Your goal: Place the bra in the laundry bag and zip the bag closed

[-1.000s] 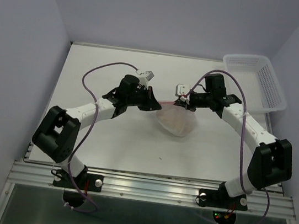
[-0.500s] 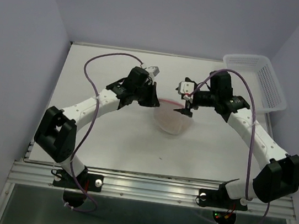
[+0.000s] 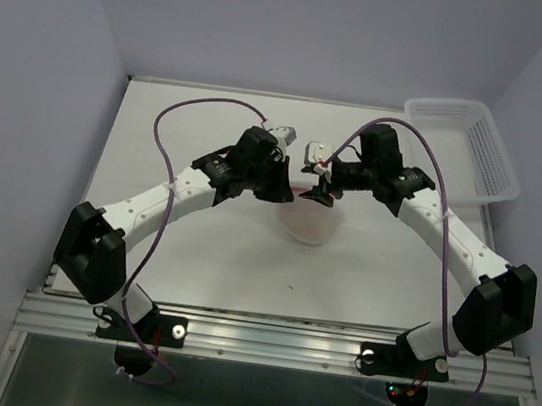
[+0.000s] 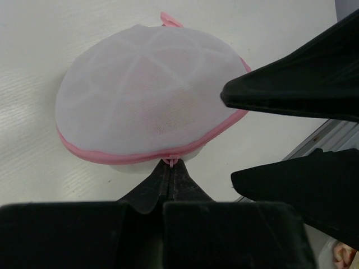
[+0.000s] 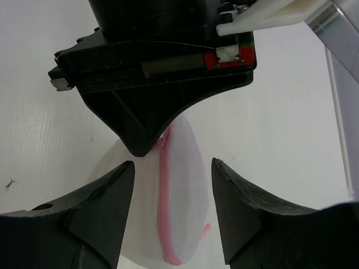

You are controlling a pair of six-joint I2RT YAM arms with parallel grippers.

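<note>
Treat the bag (image 3: 311,221), mid-table with the bra (image 4: 162,112) faintly peach inside, as light, limp mesh best taken by its firmer zipper band (image 4: 112,157), pinched there by the left gripper (image 4: 170,168), fingers together, and straddled by the right gripper (image 5: 173,162), fingers apart.

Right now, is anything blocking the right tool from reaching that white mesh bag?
Nothing visible does. The right tool hangs open directly over the laundry bag, with only air between. The left tool is shut on the pink zipper band at the bag's edge, beside the path rather than across it.
</note>
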